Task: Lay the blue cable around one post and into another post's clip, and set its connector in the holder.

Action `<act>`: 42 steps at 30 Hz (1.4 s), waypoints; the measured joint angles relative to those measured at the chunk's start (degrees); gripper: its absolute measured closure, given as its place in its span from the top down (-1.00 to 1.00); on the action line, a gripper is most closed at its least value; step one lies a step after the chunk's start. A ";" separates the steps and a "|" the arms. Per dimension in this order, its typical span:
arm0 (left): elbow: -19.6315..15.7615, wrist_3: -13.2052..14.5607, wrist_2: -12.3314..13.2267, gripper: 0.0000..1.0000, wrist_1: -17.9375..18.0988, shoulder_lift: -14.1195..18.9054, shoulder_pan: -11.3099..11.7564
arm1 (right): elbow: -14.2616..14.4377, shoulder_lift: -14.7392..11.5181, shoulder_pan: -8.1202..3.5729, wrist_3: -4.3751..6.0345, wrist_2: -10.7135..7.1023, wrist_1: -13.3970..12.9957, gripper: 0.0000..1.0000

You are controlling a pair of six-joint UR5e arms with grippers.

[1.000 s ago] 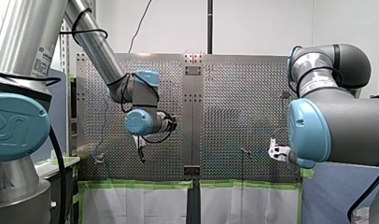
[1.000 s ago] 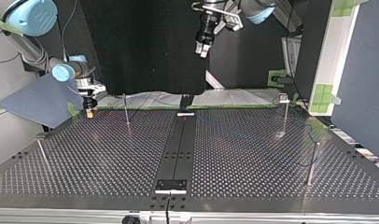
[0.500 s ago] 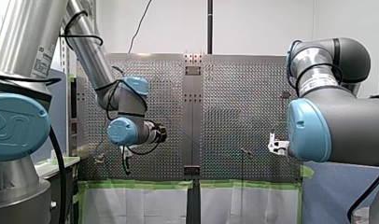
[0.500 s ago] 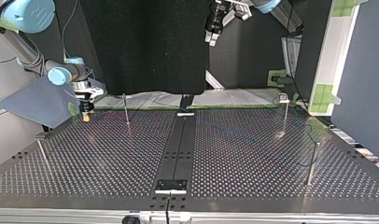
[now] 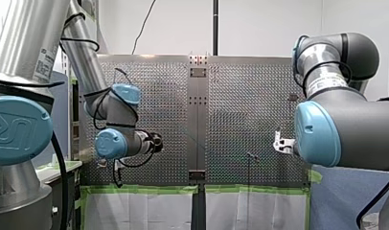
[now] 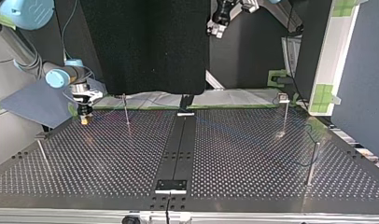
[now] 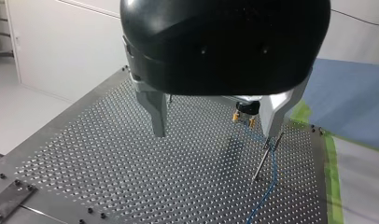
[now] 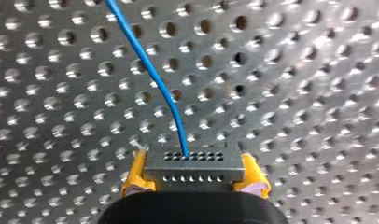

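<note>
At the top view's left, my right gripper [image 6: 85, 117] hangs low over the far part of the perforated table [image 6: 253, 154], close to its surface. From the right wrist view, its yellow pads [image 8: 133, 181] are pressed on both sides of a grey connector [image 8: 192, 161], which has small rows of holes on its face. The blue cable [image 8: 150, 70] comes out of the connector's upper row and runs ahead of the gripper over the table, with a soft bend near the connector.

High above the table, near the top edge of the top view, is my left gripper [image 6: 217, 31]. In the left wrist view its two metal fingers [image 7: 157, 112] stand spread wide apart and nothing is between them. Under them the right gripper shows small, and the cable goes from it toward a thin post [image 7: 264, 161] and then on across the table. The cable passes very close to this post, but I cannot tell if it touches it or on which side it lies.
</note>
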 joint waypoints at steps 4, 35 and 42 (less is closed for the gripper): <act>-0.14 -0.05 0.07 1.00 0.47 0.00 0.32 | 0.01 -1.32 0.45 0.05 0.61 0.43 -1.00; 0.97 0.04 1.82 1.00 -1.50 0.00 2.94 | 6.04 -15.34 3.67 -2.85 6.82 8.81 -1.00; 1.05 0.05 1.88 1.00 -1.85 0.00 3.50 | 8.75 -18.02 4.35 -2.95 7.95 9.54 -1.00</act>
